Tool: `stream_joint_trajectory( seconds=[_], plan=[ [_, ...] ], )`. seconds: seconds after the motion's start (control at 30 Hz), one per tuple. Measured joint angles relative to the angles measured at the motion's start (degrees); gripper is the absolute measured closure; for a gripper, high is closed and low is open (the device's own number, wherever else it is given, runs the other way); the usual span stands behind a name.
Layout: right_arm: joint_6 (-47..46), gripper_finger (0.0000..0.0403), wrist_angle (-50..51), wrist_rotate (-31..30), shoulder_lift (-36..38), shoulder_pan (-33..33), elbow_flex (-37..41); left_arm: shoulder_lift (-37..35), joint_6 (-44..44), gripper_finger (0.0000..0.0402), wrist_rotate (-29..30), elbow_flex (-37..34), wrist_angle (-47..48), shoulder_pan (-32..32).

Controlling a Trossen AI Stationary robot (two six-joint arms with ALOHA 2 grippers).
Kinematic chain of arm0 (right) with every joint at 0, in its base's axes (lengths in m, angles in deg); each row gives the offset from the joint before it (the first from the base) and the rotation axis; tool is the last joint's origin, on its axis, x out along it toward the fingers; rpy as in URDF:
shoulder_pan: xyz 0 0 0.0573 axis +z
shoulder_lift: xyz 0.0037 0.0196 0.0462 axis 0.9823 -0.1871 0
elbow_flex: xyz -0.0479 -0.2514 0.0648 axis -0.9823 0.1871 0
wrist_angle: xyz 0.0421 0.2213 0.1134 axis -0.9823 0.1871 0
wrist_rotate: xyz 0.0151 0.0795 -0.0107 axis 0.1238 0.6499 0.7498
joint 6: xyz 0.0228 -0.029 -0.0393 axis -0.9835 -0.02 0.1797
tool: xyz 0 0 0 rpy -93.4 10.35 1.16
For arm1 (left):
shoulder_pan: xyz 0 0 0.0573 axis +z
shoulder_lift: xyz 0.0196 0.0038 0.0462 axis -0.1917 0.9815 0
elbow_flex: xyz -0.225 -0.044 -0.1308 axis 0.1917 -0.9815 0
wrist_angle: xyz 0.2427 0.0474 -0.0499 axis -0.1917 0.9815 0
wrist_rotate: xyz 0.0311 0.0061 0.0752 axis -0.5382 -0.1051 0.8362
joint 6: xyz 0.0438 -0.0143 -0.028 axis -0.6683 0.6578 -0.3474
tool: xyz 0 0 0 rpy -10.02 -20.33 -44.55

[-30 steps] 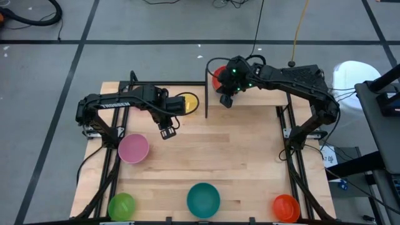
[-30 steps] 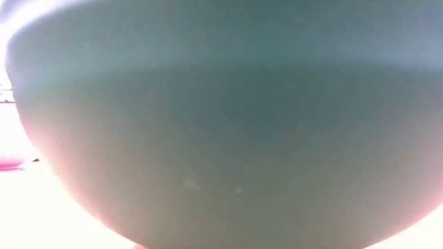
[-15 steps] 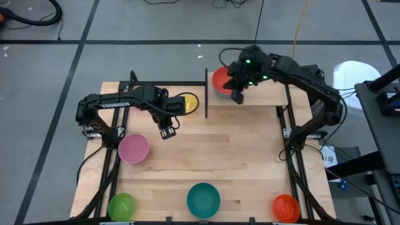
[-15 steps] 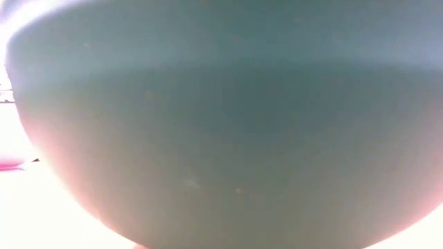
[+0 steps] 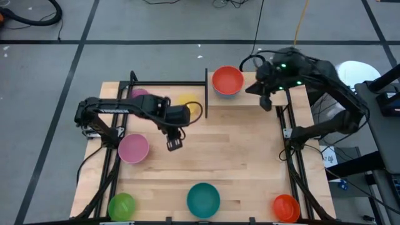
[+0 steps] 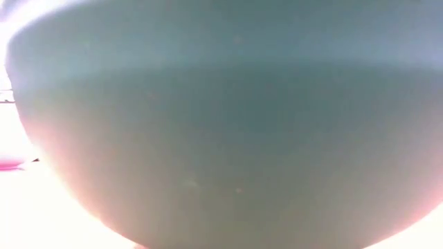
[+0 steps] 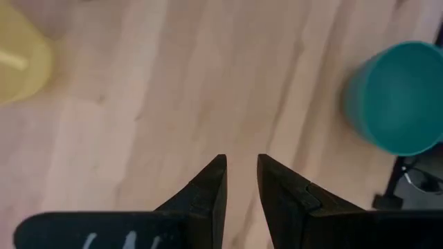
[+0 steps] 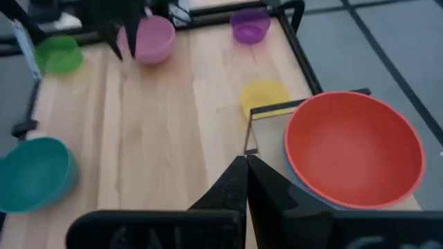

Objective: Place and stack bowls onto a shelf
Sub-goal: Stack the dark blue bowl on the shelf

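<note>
A red-orange bowl [image 5: 227, 81] [image 8: 353, 149] sits nested in a blue bowl [image 8: 311, 194] on the raised wooden shelf [image 5: 244, 100] at the table's far edge. My right gripper [image 5: 267, 100] [image 8: 246, 160] is shut and hovers to the right of that stack, holding nothing. Open by a narrow gap, my left gripper [image 5: 173, 142] [image 7: 241, 162] hangs over bare tabletop right of the pink bowl [image 5: 133, 148]. Behind my left arm stand the yellow bowl [image 5: 187, 102] [image 7: 21, 62] and the purple bowl [image 5: 139, 94]. The teal bowl [image 5: 204, 200] [image 7: 398, 97] fills the low view [image 6: 221, 138].
A green bowl [image 5: 121, 206] and a small orange bowl [image 5: 285, 207] stand at the near edge, either side of the teal one. A black frame post [image 5: 206, 94] marks the shelf's left end. Bare wood [image 5: 237, 150] lies mid-table.
My right gripper has drawn away from the red-orange bowl toward the table's right, leaving the bowl uncovered on the shelf. My left gripper has moved a little toward the right and the near edge, stretching out over the tabletop.
</note>
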Motion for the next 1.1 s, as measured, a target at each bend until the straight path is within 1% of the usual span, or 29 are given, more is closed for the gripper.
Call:
stream_joint_trajectory(
  seconds=[0.17,0.33,0.43,0.57,0.7,0.9,1.1],
  plan=[
    [-1.8,0.0403,0.0,0.0,3.8,0.0,0.0,0.0,1.1,0.0316,-0.1,-3.6,-4.4,-4.6],
    [-1.8,0.0403,0.6,0.0,6.7,0.0,0.0,0.1,7.7,0.0316,0.0,-10.8,-14.4,-9.3],
    [-1.3,0.0403,1.1,0.0,8.0,0.0,0.0,0.0,12.2,0.0316,0.0,-15.9,-23.1,-12.4],
    [2.5,0.0403,1.3,0.0,9.4,0.0,0.0,0.0,18.9,0.0316,0.0,-22.7,-37.5,-16.3],
    [4.5,0.0403,1.8,0.0,10.4,0.0,0.0,0.1,24.8,0.0316,0.5,-27.4,-48.2,-20.3],
    [6.0,0.0403,4.5,0.0,11.5,0.0,0.0,2.0,30.0,0.0316,7.1,-28.0,-49.4,-25.1],
    [6.0,0.0403,4.8,0.0,12.1,0.0,0.0,6.2,33.4,0.0316,8.2,-28.0,-52.0,-26.4]
  ],
)
